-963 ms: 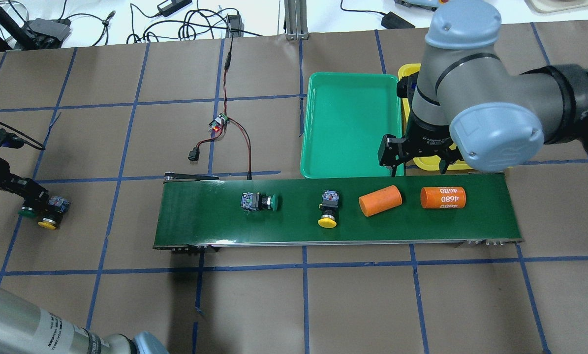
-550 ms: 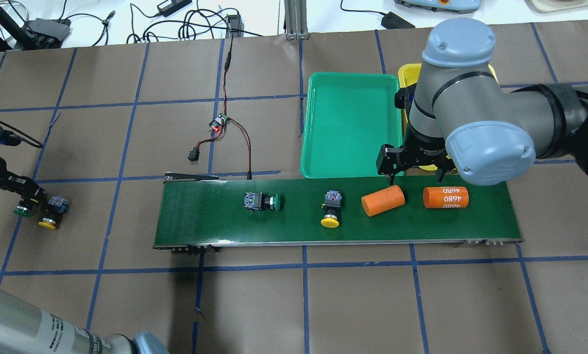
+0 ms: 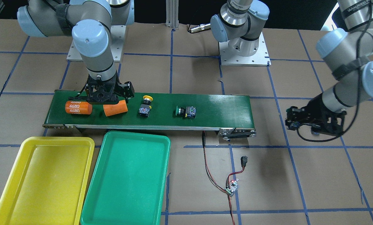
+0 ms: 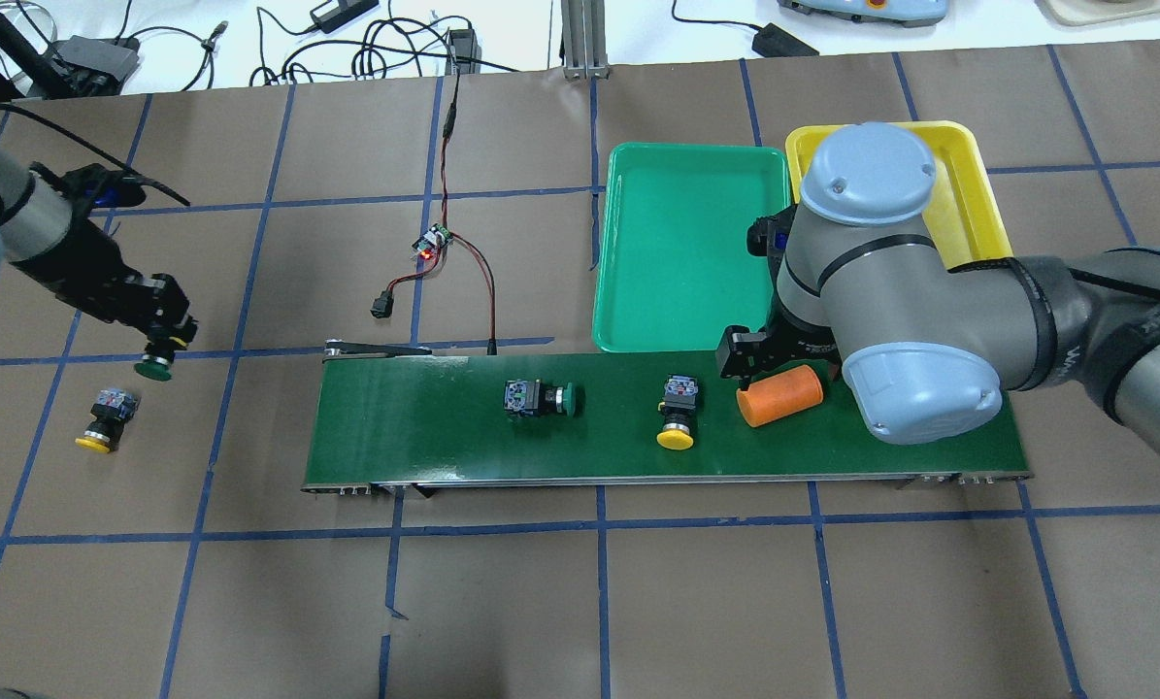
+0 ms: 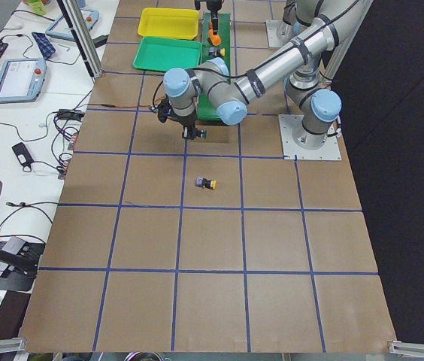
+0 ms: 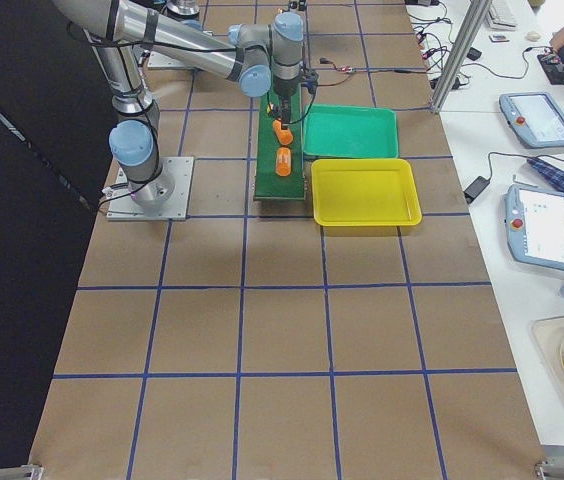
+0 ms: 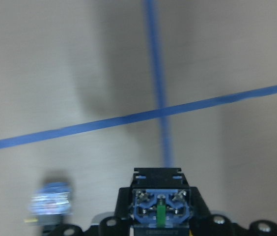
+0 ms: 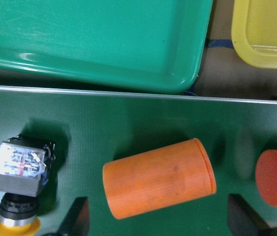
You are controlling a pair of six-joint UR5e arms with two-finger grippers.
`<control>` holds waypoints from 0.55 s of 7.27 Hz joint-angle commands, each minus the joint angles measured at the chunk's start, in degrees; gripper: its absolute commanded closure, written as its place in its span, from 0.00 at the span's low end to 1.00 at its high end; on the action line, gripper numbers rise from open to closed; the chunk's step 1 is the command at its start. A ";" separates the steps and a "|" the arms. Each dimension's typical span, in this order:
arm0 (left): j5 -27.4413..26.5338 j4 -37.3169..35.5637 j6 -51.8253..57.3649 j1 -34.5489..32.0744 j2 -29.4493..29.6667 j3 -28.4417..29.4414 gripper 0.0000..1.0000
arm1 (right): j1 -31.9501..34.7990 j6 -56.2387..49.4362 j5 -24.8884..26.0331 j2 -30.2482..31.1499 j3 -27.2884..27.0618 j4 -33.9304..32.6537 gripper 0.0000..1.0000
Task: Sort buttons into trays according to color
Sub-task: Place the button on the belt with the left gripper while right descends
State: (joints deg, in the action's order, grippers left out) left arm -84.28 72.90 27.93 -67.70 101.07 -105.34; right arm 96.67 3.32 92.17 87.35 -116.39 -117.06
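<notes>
Green button (image 4: 155, 367), overhead: clamped in my left gripper (image 4: 166, 336), off belt, well apart from green tray (image 4: 677, 243). Left wrist: pinch looks firm. Right wrist: right gripper (image 8: 158, 219) fingers wide astride orange cylinder (image 8: 158, 178), yellow button (image 8: 18, 194) beside. I judge carry step; next, cross to belt.

A robotics lab: teach pendants (image 6: 545, 228), loose cables (image 4: 385, 44) and a paper-covered table (image 4: 580, 602) gridded in blue tape.

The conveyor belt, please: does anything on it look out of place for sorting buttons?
A plain orange cylinder and an orange cylinder marked 4680 lie on the conveyor belt beside a yellow button and a green button, though they are not buttons. The open right tool hangs over the plain one.
</notes>
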 commanded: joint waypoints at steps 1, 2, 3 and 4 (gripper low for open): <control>0.87 -5.10 -17.04 -11.71 -3.24 -5.56 1.00 | 0.09 -0.16 -0.06 0.01 -0.15 -0.37 0.00; 0.78 -7.22 -24.43 -16.80 -3.86 -6.97 1.00 | 0.09 -0.16 -0.06 0.01 -0.24 -0.37 0.00; 0.43 -10.99 -27.81 -20.86 -2.74 -8.20 1.00 | 0.09 -0.16 -0.06 0.01 -0.24 -0.37 0.00; 0.34 -14.68 -30.28 -22.98 -1.68 -9.95 1.00 | 0.09 -0.07 -0.06 0.10 -0.24 -0.37 0.00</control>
State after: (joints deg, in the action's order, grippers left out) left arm -83.75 62.67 1.90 -86.88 98.36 -113.27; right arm 96.76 3.18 92.11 87.39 -116.61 -117.42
